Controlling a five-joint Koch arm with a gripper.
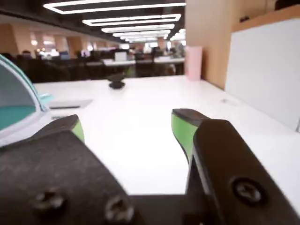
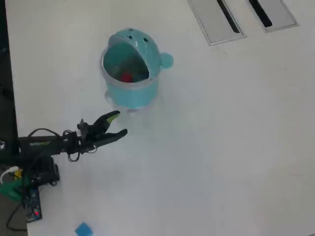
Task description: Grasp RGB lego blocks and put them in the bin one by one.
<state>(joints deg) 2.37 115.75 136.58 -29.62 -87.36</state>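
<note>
bin (image 2: pixel 130 81), the round teal container with a domed hood and a side knob, stands on the white tabletop (image 2: pixel 221 147) in the overhead view, toward the upper left; in the wrist view only its teal edge shows at the far left (image 1: pixel 14 101). two grey slotted panels (image 2: pixel 216 19) are set into the tabletop at the top of the overhead view, well apart from the bin. the black arm (image 2: pixel 54 142) reaches in from the left edge, and its gripper (image 2: pixel 118 124) hangs just below the bin with jaws apart and nothing between them; the wrist view shows the green-padded tips spread over bare tabletop (image 1: pixel 129 126). a red block (image 2: pixel 126 77) lies inside the bin. a blue block (image 2: pixel 83 229) lies on the tabletop near the bottom edge, well apart from the bin.
</note>
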